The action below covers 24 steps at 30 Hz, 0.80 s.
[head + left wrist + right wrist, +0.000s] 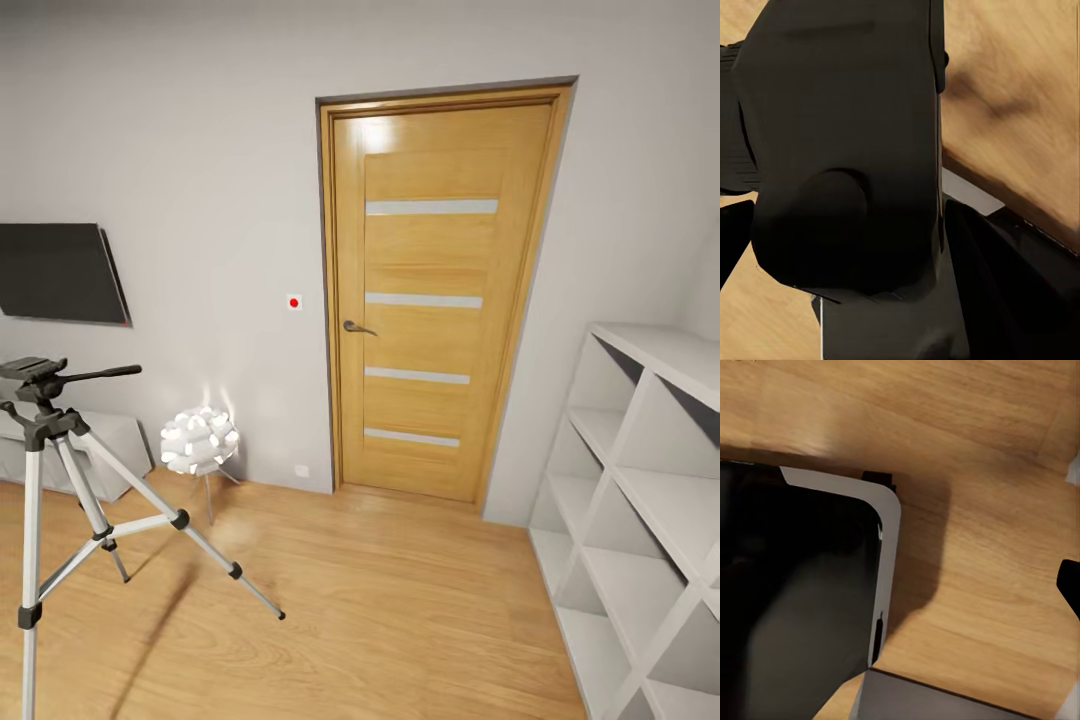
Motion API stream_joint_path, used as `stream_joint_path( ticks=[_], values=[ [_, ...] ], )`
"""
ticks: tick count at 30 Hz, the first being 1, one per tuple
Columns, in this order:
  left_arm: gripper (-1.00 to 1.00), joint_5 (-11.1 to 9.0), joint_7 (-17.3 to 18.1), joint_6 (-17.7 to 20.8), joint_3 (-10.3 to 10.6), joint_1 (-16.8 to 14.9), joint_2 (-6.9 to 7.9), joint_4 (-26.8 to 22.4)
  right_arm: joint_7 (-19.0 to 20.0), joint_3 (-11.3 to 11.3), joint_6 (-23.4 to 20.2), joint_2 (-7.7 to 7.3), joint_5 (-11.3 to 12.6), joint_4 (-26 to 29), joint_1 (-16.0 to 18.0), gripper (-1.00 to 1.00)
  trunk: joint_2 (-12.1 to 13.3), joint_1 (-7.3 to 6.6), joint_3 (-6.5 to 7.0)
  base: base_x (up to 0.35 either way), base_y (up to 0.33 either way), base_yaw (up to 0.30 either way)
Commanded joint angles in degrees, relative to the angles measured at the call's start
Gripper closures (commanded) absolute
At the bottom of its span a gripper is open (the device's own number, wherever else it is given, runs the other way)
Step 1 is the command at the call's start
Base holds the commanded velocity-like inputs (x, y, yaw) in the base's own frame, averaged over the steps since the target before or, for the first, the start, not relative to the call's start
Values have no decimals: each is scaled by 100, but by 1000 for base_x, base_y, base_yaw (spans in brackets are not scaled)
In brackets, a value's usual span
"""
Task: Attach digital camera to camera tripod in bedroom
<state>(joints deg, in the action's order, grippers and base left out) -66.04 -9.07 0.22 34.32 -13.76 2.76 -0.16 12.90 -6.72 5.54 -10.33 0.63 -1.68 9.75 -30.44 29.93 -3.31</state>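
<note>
Head view: I am in the bedroom, facing a white wall with a wooden door. The camera tripod stands on the light wood floor at the left edge of my view, its three silver legs spread and its black head topmost, the long handle pointing toward the door. The head plate looks bare from here; I see no digital camera mounted on it, nor anywhere in this view. Just beyond the tripod, near the wall, sits a white ball lamp; a dark wall screen hangs above and behind the tripod, and white cube shelving lines the right side.

Left wrist view: a large black body close to the lens blocks most of the picture, with wood floor behind it. It is the digital camera, held between the fingers of my left hand.

Right wrist view: a dark panel with a pale rounded edge, apparently part of my own machine, over wood floor. The state of my right hand cannot be told.

Step in hand, as I judge it: carrying the held camera to the tripod. The tripod is found and the camera is already held in my left gripper. The next move calls for turning left toward the tripod and approaching it with the held camera, before mounting.
</note>
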Motion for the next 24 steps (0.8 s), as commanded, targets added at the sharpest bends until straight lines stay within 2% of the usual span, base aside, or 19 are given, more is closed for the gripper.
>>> stream_joint_path(
  ticks=[1,16,24],
  values=[
    [100,-34,-16,-20,48,-4,-4,-1,13,-40,38,0,11,-18,9,-100,-10,2,-11,0,0,0],
    [100,-33,-22,-118,49,-4,-35,-1,-9,-21,20,6,-12,-18,9,-100,-10,2,-11,0,0,4],
    [100,-40,-25,-119,48,-4,-38,-1,-87,-23,82,6,-11,-17,9,-100,-10,2,6,0,0,196]
  ],
)
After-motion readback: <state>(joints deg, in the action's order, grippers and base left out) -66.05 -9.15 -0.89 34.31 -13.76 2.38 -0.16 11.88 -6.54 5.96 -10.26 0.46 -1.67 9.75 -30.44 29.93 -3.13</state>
